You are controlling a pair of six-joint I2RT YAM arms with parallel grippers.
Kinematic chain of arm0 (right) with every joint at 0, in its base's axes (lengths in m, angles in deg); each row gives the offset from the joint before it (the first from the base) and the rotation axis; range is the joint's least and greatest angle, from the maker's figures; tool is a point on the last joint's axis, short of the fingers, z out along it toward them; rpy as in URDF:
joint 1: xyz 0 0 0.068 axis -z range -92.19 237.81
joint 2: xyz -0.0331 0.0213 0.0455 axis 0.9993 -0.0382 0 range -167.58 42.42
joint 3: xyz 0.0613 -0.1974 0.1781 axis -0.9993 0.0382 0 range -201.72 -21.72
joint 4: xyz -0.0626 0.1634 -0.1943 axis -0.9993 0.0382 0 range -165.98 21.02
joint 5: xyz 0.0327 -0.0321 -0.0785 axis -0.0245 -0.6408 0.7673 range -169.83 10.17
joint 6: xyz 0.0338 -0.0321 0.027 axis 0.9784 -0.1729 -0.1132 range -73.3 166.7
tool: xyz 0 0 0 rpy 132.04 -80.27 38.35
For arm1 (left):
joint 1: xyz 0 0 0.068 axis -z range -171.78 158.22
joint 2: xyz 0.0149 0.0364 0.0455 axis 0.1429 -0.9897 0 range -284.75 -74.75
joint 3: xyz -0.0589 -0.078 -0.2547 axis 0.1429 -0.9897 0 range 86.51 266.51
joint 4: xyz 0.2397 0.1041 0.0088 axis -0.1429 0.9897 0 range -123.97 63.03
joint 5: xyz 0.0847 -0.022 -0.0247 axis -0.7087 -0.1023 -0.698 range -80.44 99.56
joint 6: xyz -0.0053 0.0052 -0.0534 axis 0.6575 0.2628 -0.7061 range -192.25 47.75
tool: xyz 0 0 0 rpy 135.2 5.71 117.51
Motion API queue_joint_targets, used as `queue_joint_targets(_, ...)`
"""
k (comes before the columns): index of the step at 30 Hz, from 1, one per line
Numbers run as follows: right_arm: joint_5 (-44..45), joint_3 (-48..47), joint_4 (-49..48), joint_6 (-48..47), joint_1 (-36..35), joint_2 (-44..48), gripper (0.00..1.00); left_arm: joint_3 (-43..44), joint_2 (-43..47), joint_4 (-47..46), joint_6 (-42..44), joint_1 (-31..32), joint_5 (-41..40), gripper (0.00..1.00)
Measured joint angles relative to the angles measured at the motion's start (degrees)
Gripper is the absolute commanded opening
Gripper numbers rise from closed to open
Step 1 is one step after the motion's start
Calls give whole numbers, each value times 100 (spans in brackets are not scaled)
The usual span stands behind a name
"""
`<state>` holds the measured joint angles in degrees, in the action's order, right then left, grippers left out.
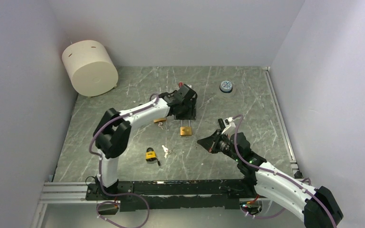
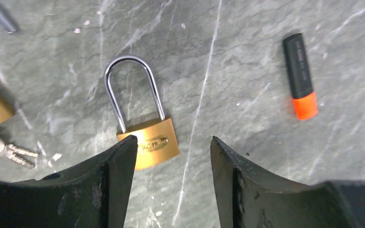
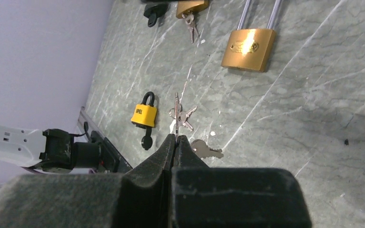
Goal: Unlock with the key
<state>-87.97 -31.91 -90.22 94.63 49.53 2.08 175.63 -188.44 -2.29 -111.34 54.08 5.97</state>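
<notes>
The left gripper [image 2: 173, 140] is being held with its jaws apart over a long-shackled brass padlock [image 2: 148, 145], which is lying flat around the middle of the marbled table [image 2: 247, 42], an orange-tipped marker [image 2: 300, 76] lying nearby. Nearer and to the right, the right gripper [image 3: 175, 140] is being held clamped on a thin key [image 3: 176, 111], with a yellow padlock [image 3: 144, 114] and loose keys [image 3: 185, 116] lying on the table to its left.

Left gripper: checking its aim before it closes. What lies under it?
A brass padlock lies flat on the table beneath the open left gripper, shackle pointing away. One finger covers the body's near corner; its keyhole cannot be seen.
</notes>
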Motion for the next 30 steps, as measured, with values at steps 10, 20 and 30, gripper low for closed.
queue_joint_targets(10,11,142,212,424,0,184,0,-487,796,254,-363,168,-629,94)
queue_joint_targets(20,-11,275,258,514,0,197,0,-199,-238,938,-522,586,-1231,84)
queue_joint_targets(30,-138,404,192,654,2,254,0,72,-651,911,-562,568,-1283,85)
